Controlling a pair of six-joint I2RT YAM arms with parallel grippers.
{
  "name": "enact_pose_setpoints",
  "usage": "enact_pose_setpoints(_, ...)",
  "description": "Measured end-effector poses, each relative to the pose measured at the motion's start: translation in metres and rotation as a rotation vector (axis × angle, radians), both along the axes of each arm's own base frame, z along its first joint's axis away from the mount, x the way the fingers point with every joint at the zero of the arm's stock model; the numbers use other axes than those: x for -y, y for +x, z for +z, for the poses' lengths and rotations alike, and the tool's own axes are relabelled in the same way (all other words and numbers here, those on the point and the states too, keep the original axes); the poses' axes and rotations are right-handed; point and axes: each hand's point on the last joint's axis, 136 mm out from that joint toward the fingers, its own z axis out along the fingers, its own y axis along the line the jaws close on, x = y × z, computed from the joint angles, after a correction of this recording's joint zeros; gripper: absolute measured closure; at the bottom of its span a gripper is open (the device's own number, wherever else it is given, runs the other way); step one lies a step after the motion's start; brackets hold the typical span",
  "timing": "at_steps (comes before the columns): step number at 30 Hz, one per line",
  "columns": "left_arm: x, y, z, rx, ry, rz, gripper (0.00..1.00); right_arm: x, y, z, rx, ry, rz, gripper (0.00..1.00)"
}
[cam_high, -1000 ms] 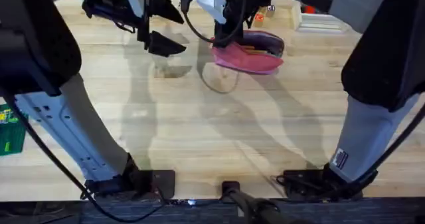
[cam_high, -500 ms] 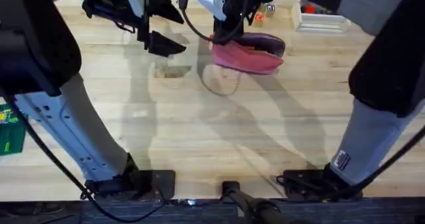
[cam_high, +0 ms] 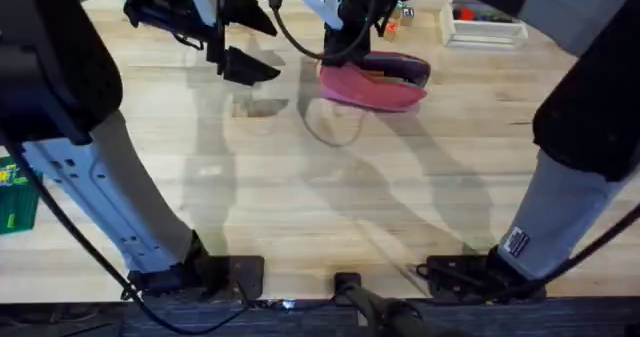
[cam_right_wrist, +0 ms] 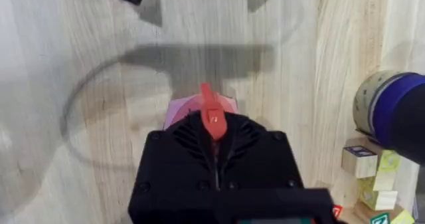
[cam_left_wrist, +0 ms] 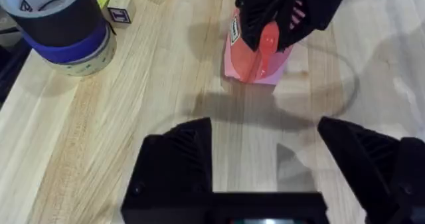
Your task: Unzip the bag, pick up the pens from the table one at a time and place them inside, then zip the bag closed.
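Note:
The pink bag [cam_high: 375,89] lies on the table [cam_high: 300,197] at the far middle, its top gaping dark. My right gripper [cam_high: 345,47] hangs over the bag's left end, shut on the bag's orange-red zipper pull. In the left wrist view the zipper pull shows at the right gripper's fingertips, against the bag [cam_left_wrist: 247,64]. To the left of the bag my left gripper [cam_high: 245,47] stands open above bare wood, with nothing between its fingers [cam_left_wrist: 179,161].
A stack of tape rolls [cam_left_wrist: 60,24] and small toy blocks [cam_left_wrist: 119,14] stand beyond the bag; the rolls [cam_right_wrist: 392,111] also show near the right gripper. A white tray [cam_high: 482,27] sits at the back right. A green item [cam_high: 15,202] lies at the left edge.
The right gripper, with the zipper pull, has shifted slightly toward the far side over the bag's left end, and the right arm's upper part swung right. The left arm has not moved.

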Motion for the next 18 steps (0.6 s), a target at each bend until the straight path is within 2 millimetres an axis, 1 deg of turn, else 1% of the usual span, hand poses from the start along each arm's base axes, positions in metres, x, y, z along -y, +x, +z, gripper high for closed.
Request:
enact_pose_setpoints(11, 0.0000, 0.0000, 0.0000, 0.000, 0.000, 0.000, 0.008, 0.0001, -0.0002, 0.0013, -0.033, 0.019, -0.081, 0.970)
enact_pose_setpoints(18, 0.0000, 0.0000, 0.0000, 0.000, 0.000, 0.000, 0.008, -0.0015, 0.0008, 0.0022, -0.035, 0.031, -0.092, 0.970)
